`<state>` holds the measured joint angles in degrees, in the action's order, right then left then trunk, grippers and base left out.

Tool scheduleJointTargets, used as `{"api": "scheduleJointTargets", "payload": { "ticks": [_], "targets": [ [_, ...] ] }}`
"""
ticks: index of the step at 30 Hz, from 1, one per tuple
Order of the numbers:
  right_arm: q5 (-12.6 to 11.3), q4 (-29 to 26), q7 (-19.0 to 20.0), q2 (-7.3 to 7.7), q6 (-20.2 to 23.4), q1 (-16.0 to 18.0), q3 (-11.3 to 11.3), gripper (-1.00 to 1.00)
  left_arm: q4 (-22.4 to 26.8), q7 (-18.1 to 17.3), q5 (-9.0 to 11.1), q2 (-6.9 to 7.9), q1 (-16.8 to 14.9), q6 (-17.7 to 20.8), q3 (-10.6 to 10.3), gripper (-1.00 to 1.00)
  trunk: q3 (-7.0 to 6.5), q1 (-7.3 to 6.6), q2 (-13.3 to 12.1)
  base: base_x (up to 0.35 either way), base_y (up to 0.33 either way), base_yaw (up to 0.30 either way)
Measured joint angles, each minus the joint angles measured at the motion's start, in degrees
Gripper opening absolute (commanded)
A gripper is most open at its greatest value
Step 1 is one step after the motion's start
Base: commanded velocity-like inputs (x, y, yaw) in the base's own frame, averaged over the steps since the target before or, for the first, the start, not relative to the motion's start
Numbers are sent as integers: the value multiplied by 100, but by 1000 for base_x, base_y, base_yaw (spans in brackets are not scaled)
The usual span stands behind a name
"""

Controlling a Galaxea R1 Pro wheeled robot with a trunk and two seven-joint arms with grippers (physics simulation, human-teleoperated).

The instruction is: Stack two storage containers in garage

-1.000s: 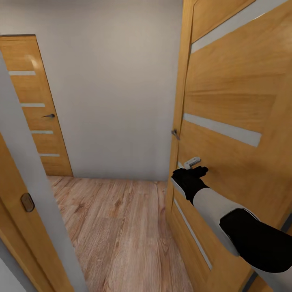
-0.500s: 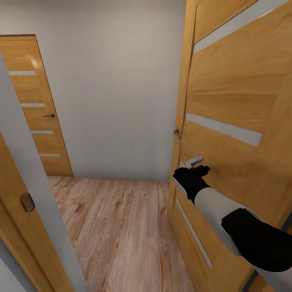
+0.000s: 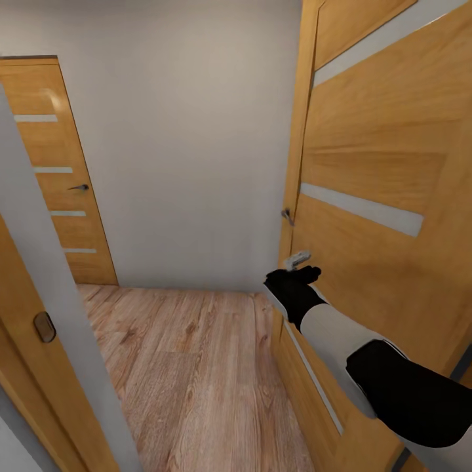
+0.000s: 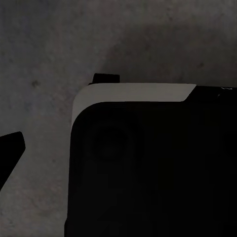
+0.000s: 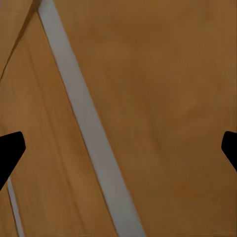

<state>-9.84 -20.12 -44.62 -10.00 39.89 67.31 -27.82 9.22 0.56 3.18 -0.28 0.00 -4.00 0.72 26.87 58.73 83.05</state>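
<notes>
The storage containers are out of view. My right gripper [image 3: 300, 261] reaches forward to the face of a half-open wooden door [image 3: 380, 170], close to its free edge and just below the handle [image 3: 286, 216]. In the right wrist view the gripper [image 5: 118, 148] is open, its two dark fingertips [image 5: 10, 153] far apart with the door's wood and a pale stripe [image 5: 89, 123] between them. The left wrist view looks down on dark grey mottled floor [image 4: 44, 44] and a black, white-edged part of my own body [image 4: 148, 168]. One left fingertip [image 4: 9, 148] shows at the frame's edge, holding nothing.
Past the doorway lies a small hallway with light wood-plank flooring [image 3: 190, 367] and a plain grey wall [image 3: 183, 144]. A second closed wooden door [image 3: 56, 170] stands at the far left. A door frame and grey jamb [image 3: 46, 314] flank me on the near left.
My right gripper has slid leftward along the door toward its free edge. The door swung slightly away between the first two frames.
</notes>
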Motion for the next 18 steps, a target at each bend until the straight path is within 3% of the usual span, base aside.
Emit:
{"api": "scheduleJointTargets", "payload": {
  "ticks": [3, 4, 5, 8, 11, 14, 18],
  "targets": [
    [-449, -1, 133, 0, -91, -4, -4, 100, 1, 0, 0, 1, 0, 0, -2, 100, 0, 0, 0, 0, 0, 0],
    [-774, -1, 244, 0, -169, -8, -5, 100, 0, 0, 0, 2, 0, 0, 0, 100, 0, 0, 0, 0, 0, 0],
    [-926, 0, 342, 0, -199, -24, -8, 100, -1, 0, 0, 2, 0, 0, 1, 100, 0, 0, 0, 0, 0, 0],
    [-1142, 5, 746, 0, -226, -123, -1, 100, -1, 0, 0, 3, 0, 0, -3, 100, 0, 0, 0, 0, 0, 0],
    [-1191, 4, 1440, 0, -252, -409, -5, 100, -1, 0, 0, 3, 0, -1, -5, 100, 1, 0, 0, 0, 0, 0],
    [-1168, 6, 1886, 0, -281, -562, -2, 100, -1, 0, 0, 3, 0, 0, -6, 100, 0, 0, 0, 0, 0, 0],
    [-1158, 9, 2196, 0, -355, -698, -8, 100, -1, 0, 0, 3, 0, 0, -4, 100, 0, 0, 0, 0, 0, 0]
  ]
}}
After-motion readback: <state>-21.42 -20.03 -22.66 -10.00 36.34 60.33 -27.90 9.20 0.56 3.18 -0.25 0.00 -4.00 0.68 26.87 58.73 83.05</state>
